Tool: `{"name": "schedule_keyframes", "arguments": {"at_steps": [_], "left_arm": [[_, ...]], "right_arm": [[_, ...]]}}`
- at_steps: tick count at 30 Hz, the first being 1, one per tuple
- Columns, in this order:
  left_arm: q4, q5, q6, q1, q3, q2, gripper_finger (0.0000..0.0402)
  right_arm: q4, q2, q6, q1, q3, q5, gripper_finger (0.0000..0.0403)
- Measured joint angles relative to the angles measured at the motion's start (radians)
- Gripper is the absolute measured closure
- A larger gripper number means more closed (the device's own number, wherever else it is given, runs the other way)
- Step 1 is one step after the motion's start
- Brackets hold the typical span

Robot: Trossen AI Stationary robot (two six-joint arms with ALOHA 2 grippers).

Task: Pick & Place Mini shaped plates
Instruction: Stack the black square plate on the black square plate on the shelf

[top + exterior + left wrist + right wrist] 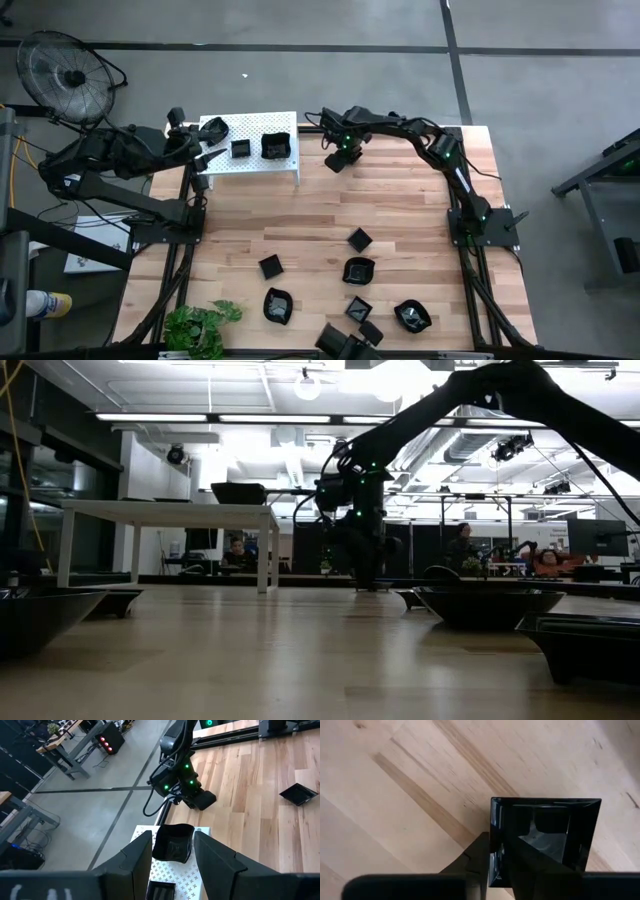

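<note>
**Ana:** High view first, starting at the near end of the bench (pixel 400 200). How much is done?

**Ben:** Not most of it. A scatter of loose plates (pixel 358 270) lies across the near half, each apart from its neighbours. Square ones and wavy-edged ones are mixed together, and none of them has a claw near it. Those look like the work left.

**Ana:** And past them?

**Ben:** The right claw (pixel 343 157) is low over the far edge of the bench, just beside the white shelf (pixel 225 165). Its wrist view shows a square plate (pixel 545 837) with bare wood under it. One finger sits outside the plate's wall and the other inside, drawn in narrow, so the claw pinches the rim. That plate looks about to be lifted, not placed. It still rests on the wood.

**Ana:** The shelf itself?

**Ben:** Three shelved plates (pixel 241 149) sit on top of it. The wavy plate (pixel 172 842) is the one nearest the right arm. That counts as the finished part.

**Ana:** The left arm?

**Ben:** The left claw (pixel 205 157) waits at the shelf's other end with its fingers partly open and nothing between them. It looks along the shelf top toward the wavy plate.

**Ana:** So roughly a third in?

**Ben:** By his reckoning, yes, with one more plate about to be lifted.
</note>
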State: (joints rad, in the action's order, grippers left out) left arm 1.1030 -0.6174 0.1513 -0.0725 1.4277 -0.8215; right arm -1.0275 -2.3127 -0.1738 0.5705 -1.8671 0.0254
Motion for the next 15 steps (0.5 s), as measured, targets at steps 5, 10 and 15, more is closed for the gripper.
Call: {"name": "schedule_keyframes", "arguments": {"at_steps": [5, 10, 15], "left_arm": [[0.0, 0.0, 0.0, 0.0, 0.0, 0.0, 0.0259], [0.0, 0.0, 0.0, 0.0, 0.0, 0.0, 0.0259], [0.0, 0.0, 0.0, 0.0, 0.0, 0.0, 0.0259]], "right_arm": [[-0.01, 0.0, 0.0, -0.006, 0.0, 0.0, 0.0382], [-0.023, 0.001, 0.01, -0.023, -0.001, -0.005, 0.0399], [-0.043, 0.001, 0.017, -0.045, -0.001, -0.02, 0.04]]}}
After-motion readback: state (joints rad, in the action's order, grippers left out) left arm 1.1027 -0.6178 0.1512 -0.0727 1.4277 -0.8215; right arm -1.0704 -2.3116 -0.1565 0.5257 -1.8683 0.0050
